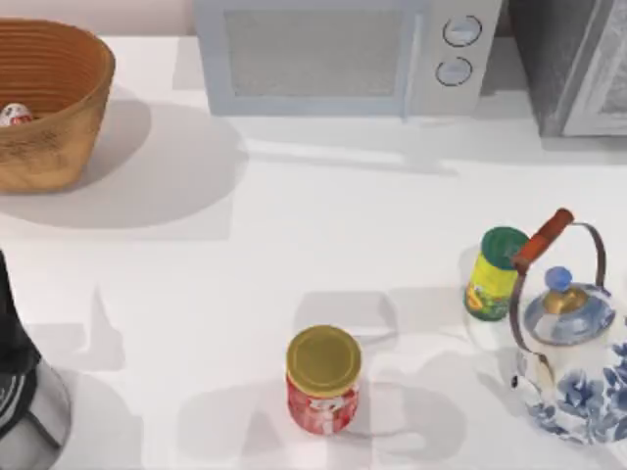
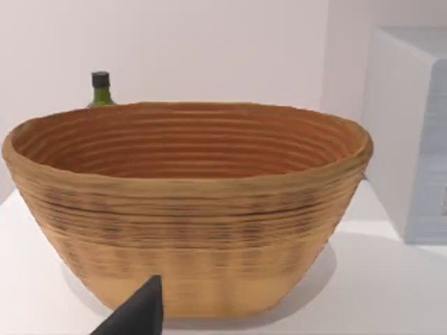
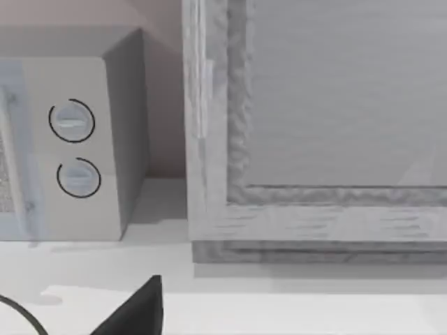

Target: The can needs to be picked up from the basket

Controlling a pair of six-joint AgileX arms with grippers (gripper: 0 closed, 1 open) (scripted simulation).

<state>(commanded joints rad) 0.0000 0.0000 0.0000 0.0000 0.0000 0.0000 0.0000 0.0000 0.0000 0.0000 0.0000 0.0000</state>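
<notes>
1. Lying low inside the basket (image 1: 59, 69) at the table's far left corner, the can (image 1: 14, 115) shows its white-and-red label by the left edge of the top view; nothing holds it, so the pick-up is not yet begun.
2. My left gripper (image 2: 136, 314) faces the basket's outer wall in the left wrist view, near the table and below the rim. One dark fingertip shows, so I cannot tell how its jaws stand. Left to do, as I judge it: rise over the rim, reach down inside, close on the can, lift out.
3. The flaring wall stands between my claw and the can, which is hidden behind it. A green bottle (image 2: 101, 89) peeks up beyond the basket.
4. My right gripper (image 3: 136, 314) idles facing the grey cabinet; its jaws I cannot tell either.
5. Well apart sit the red jar (image 1: 322, 380), yellow bottle (image 1: 493, 274) and kettle (image 1: 573, 352), none obstructing.
</notes>
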